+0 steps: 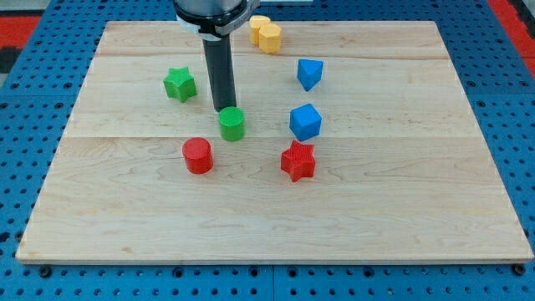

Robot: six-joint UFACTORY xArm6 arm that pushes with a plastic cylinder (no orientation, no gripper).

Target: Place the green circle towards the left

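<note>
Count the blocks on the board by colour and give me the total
Green: 2, the green star and the green circle
Red: 2, the red circle and the red star
Blue: 2, one blue block and another blue block
Yellow: 2, one yellow block and another yellow block
Total: 8

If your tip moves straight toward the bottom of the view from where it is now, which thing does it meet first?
My tip stands just above the green circle in the view, so it would probably meet that block first. Whether they already touch, I cannot tell.
</note>
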